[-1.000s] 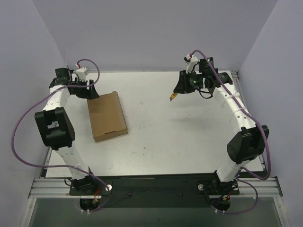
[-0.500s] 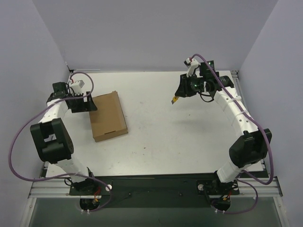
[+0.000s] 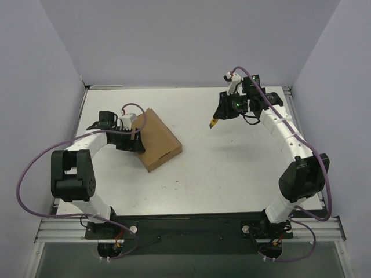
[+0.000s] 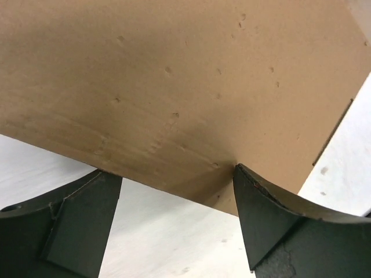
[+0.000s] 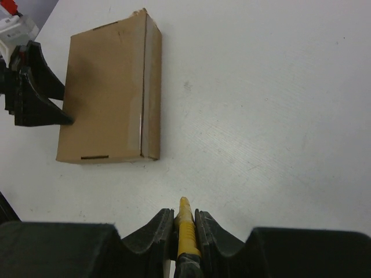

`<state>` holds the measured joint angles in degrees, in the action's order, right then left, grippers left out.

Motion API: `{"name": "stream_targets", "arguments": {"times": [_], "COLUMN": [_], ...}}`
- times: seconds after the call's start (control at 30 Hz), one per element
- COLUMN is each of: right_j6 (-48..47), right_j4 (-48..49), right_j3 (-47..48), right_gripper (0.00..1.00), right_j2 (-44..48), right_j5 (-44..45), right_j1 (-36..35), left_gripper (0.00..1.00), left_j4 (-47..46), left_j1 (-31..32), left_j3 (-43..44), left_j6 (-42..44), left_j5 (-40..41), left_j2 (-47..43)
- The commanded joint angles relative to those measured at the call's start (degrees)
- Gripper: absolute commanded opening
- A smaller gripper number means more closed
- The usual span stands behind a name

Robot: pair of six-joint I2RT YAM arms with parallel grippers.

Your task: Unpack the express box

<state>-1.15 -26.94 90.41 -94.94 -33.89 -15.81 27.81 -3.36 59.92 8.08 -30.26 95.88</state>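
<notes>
The express box (image 3: pixel 159 139) lies on desk (image 3: pixel 232 168); left jaws spread against its edge, right jaws pinching yellow-handled tool (image 5: pixel 184 225).

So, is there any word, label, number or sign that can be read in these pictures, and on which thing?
None can be read. The express box is plain brown cardboard, with no print or label on the faces in view. The yellow handle shows no marking either.

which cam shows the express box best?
Right wrist: the whole express box lies unobstructed, lid seam and tab slot visible. Top external shows it whole but small, the left pincer at its edge. Left wrist shows only a close-up of one cardboard face.
</notes>
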Motion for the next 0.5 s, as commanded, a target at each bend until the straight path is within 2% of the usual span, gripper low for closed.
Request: {"name": "stream_targets", "arguments": {"times": [0.0,0.07,0.2,0.23,0.3,0.37,0.47], "right_j6": [-0.70,-1.31,-1.31,-1.31,-1.23,-1.31,-1.31], "right_j4": [1.54,1.45,1.45,1.45,1.45,1.54,1.54], "right_j3": [0.38,-0.23,-1.20,-1.38,-1.73,-1.64,-0.77], "right_gripper": [0.00,0.00,0.00,0.00,0.00,0.00,0.00], "right_j2": [1.15,1.94,2.74,2.74,2.65,2.56,2.04], "right_j5": [-0.57,-0.13,0.40,0.40,0.23,0.14,-0.04], "right_j1": [-0.18,-0.10,0.69,0.78,1.05,1.14,1.14], "left_gripper": [0.85,0.85,0.88,0.88,0.90,0.92,0.93], "left_j4": [3.12,7.59,14.19,14.11,12.71,7.36,2.86], "left_j1": [5.82,4.07,-2.00,-2.27,-2.01,-1.05,2.19], "left_j3": [-3.58,-1.75,8.96,13.86,17.84,21.97,27.67], "left_j6": [3.61,6.40,8.89,8.71,7.40,3.99,5.62], "left_j5": [-4.19,-4.37,-13.39,-14.03,-14.91,-15.61,-15.53], "left_j2": [-3.32,-4.90,-5.00,-4.39,-1.40,2.36,8.33]}}
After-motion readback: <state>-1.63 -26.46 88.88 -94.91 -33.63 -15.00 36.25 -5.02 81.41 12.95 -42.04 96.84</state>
